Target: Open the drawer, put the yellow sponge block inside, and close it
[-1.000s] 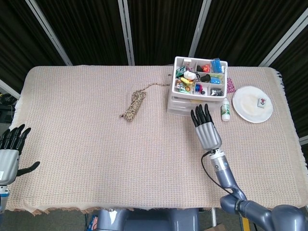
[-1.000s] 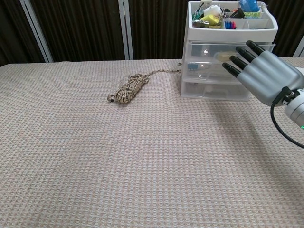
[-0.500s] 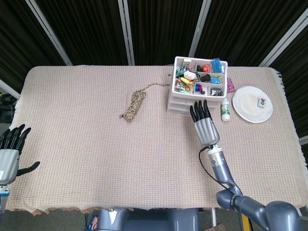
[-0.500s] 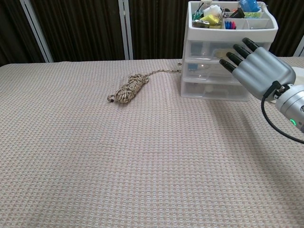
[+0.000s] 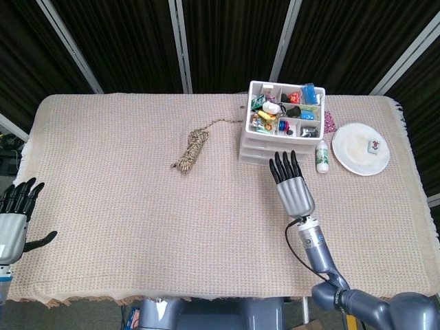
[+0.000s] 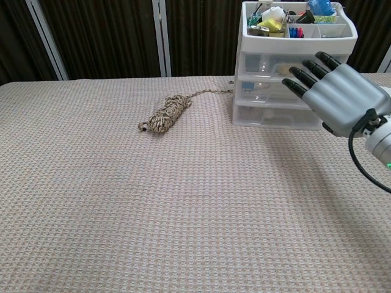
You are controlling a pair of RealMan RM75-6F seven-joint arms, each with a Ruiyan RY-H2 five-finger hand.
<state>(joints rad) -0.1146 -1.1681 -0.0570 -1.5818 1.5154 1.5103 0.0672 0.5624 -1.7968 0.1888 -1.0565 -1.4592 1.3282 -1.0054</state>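
A white three-drawer unit (image 5: pixel 259 146) (image 6: pixel 269 91) stands at the back right, all its drawers pushed in, with a top tray full of small items. A yellow item (image 6: pixel 269 24) lies in that tray; I cannot tell whether it is the sponge block. My right hand (image 5: pixel 294 190) (image 6: pixel 337 91) hovers flat and open just in front of the drawer fronts, fingers stretched toward them and holding nothing. Contact with the drawers cannot be made out. My left hand (image 5: pixel 14 214) is open at the table's left front edge.
A coil of rope (image 5: pixel 192 150) (image 6: pixel 165 114) lies left of the drawers, its tail running to them. A small white bottle (image 5: pixel 322 157) and a white plate (image 5: pixel 355 157) with a small item stand to the right. A woven cloth covers the table.
My right hand reached toward the drawer fronts half a second ago, then drew back a little toward me. The left hand has not moved; the top drawer has been pushed in.
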